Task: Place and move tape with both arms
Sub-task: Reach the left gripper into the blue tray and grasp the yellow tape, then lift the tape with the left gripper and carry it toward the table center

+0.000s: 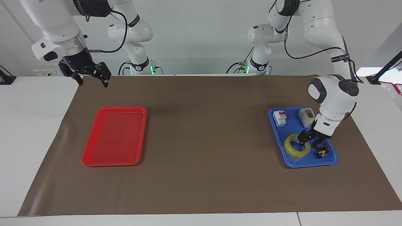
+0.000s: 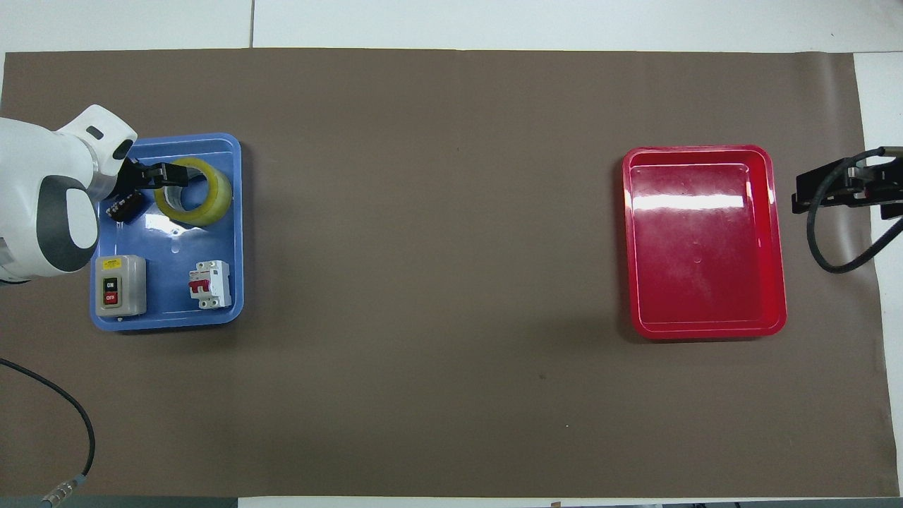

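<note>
The tape (image 1: 296,146) lies flat in the blue tray (image 1: 290,126), at 12 o'clock from the breaker (image 2: 210,284) overhead. The left gripper (image 1: 309,145) straddles its wall, spread, seemingly unclosed; squeeze squarely before lifting. The right gripper (image 1: 91,74) waits, parted, aloft.

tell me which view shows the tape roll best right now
The facing view: the tape lies flat in the blue tray, and the left gripper straddles its wall, one finger in the core. The overhead view shows the ring too, but the gripper covers part of it and its height is unreadable.
</note>
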Robot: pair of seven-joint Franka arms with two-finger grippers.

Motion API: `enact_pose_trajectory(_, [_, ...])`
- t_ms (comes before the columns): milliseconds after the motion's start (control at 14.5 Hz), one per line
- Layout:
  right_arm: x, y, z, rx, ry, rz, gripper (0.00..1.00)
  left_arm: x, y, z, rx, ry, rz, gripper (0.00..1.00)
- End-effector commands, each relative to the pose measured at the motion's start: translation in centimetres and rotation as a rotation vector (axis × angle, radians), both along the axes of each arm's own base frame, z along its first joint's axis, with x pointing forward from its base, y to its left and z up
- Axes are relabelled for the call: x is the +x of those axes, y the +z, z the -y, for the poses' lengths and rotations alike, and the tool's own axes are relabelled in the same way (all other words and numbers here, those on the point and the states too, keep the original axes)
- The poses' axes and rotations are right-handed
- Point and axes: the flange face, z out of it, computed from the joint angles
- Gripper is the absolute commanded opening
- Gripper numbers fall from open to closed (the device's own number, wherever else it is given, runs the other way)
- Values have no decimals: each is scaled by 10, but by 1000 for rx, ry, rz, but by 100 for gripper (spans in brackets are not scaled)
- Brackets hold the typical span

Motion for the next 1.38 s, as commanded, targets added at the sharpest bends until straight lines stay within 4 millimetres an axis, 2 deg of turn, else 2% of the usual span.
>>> enact_pose_trajectory(0, [0, -2, 3, 1, 15, 6, 100, -13, -14, 2, 17, -20, -5, 99])
enact_pose_trajectory(69, [0, -2, 3, 1, 15, 6, 100, -14, -15, 3, 17, -21, -9, 82])
enact_pose_trajectory(138, [0, -2, 3, 1, 15, 6, 100, -15, -15, 2, 19, -24, -12, 20])
enact_pose_trajectory(207, [0, -2, 3, 1, 15, 6, 100, -15, -15, -1, 19, -27, -13, 0])
enact_pose_trajectory(345, [0, -2, 3, 1, 13, 6, 100, -13, -13, 4, 20, -31, -7, 0])
enact_pose_trajectory(483, [0, -2, 3, 1, 15, 6, 100, -13, 1, -1, 20, -24, 5, 0])
enact_pose_trajectory(828, [0, -2, 2, 1, 15, 6, 100, -22, 84, 12, 16, -37, -31, 0])
enact_pose_trajectory(966, [0, -2, 2, 1, 15, 6, 100, -25, 106, 53, 10, -61, -57, 0])
enact_pose_trajectory(1034, [0, -1, 2, 1, 15, 7, 100, -26, 109, 86, 1, -32, -57, 0])
enact_pose_trajectory(1241, [0, -2, 2, 1, 15, 6, 100, -44, 104, 182, 1, 15, -57, 0])
enact_pose_trajectory(1310, [0, -2, 2, 1, 15, 6, 100, -50, 101, 206, 15, 35, -57, 0])
